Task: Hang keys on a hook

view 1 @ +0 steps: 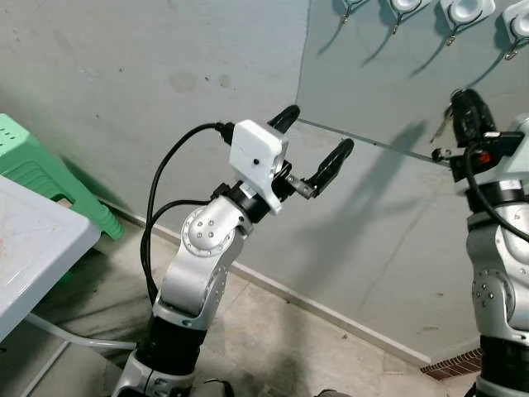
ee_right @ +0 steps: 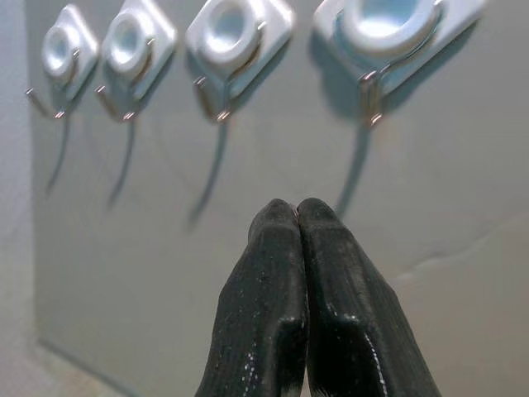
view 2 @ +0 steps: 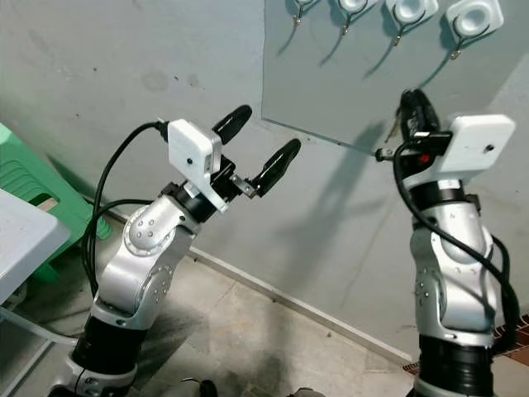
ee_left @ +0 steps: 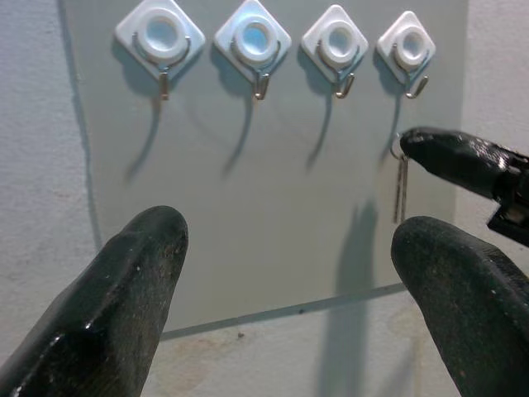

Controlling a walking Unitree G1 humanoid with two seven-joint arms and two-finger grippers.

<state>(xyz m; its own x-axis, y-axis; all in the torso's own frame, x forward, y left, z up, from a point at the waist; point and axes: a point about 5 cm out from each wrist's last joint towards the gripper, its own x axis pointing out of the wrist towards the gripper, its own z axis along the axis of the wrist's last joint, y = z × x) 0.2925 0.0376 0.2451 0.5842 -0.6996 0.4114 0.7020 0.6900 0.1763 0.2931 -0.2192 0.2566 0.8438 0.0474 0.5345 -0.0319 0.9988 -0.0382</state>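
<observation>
Right gripper [ee_right: 297,217] clenched on keys [ee_left: 401,186], hanging in plain view from its fingertips, just below the rightmost hook [ee_right: 369,98]. Left gripper [view 1: 312,142] released, empty, lower beside it.

1. You find no readable text, label, brand, number or sign anywhere in these views.
2. The white square wrist camera housing [view 1: 258,157] on the left arm carries no lettering you can read.
3. The four white diamond-shaped plastic wall hooks [ee_left: 252,41] and the smooth grey panel [ee_left: 273,207] behind them are plain and unmarked.
</observation>
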